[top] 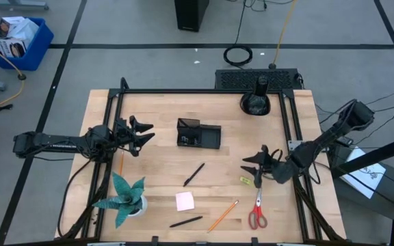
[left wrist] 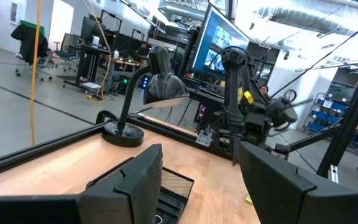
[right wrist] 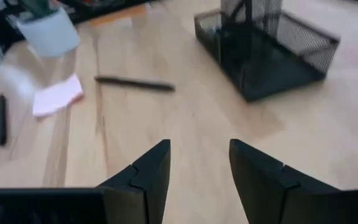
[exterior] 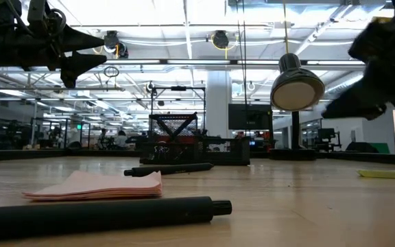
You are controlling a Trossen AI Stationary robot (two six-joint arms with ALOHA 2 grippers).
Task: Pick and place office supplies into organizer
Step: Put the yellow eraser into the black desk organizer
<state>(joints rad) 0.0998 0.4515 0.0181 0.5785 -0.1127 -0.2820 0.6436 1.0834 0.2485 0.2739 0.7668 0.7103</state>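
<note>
Stock check, L to R; we judge the task barely begun.

- Left gripper (top: 144,132): over table's left-rear, fingers apart, empty.
- Orange pencil (top: 121,164), thin, beside the teal spiky plant (top: 124,195): loose.
- Black mesh-wire organizer (top: 198,133), rear-centre: a few small dark bits inside, we can't tell what; otherwise bare.
- Pink sticky-note pad (top: 185,200), two black pens (top: 194,174) (top: 186,221), second orange pencil (top: 223,215): loose on wood, front-centre.
- Small yellow piece (top: 245,180), red-handled scissors (top: 257,211): loose, right-front.
- Right gripper (top: 253,164): just above yellow piece, fingers part-open, empty.

Left to do: approx. everything.
</note>
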